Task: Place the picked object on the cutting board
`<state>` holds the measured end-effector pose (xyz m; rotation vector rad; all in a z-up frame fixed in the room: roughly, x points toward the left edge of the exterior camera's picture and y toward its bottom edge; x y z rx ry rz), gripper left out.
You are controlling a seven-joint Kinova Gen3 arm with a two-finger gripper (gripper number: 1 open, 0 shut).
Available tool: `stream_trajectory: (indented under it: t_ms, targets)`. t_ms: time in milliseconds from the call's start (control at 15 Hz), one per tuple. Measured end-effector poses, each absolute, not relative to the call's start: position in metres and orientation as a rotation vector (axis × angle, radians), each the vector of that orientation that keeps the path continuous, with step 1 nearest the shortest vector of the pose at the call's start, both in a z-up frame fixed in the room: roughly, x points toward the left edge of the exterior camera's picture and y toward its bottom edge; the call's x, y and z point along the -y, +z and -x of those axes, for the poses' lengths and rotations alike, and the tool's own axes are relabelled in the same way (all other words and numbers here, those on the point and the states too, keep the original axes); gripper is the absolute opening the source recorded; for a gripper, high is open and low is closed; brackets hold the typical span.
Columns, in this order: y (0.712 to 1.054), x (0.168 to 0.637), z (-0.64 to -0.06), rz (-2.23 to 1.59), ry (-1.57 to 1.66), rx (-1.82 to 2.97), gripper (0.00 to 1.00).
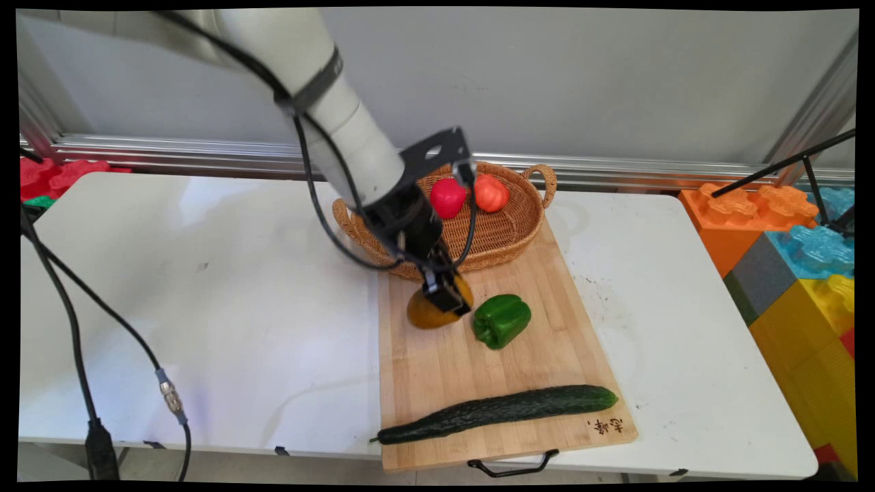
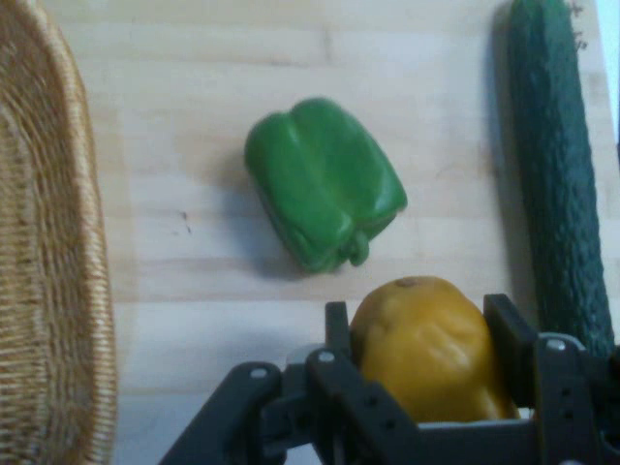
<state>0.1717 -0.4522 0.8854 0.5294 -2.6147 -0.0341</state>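
Gripper (image 2: 421,334) clamps yellow fruit (image 2: 426,349); basket (image 1: 506,225) holds 2.

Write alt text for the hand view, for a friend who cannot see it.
The black gripper has its two fingers on either side of a yellow-orange fruit on a wooden cutting board. A green bell pepper lies just beyond, a cucumber right, a wicker basket left.
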Motion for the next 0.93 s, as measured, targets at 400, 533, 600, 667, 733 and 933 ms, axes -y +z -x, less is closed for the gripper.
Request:
stream_trajectory:
  t_ms: [400,533,600,667,733,933]
  targets:
    - [0.831,0.441,-0.181,-0.612,-0.063,2.636,0.0]
    - [0.819,0.441,-0.182,-0.626,-0.058,2.63,0.0]
    - [0.815,0.441,-0.182,-0.63,-0.055,2.628,0.0]
    - [0.811,0.441,-0.181,-0.637,-0.051,2.622,0.0]
    - [0.81,0.441,-0.18,-0.639,-0.049,2.618,1.0]
    - [0.81,0.443,-0.175,-0.645,-0.04,2.6,1.0]
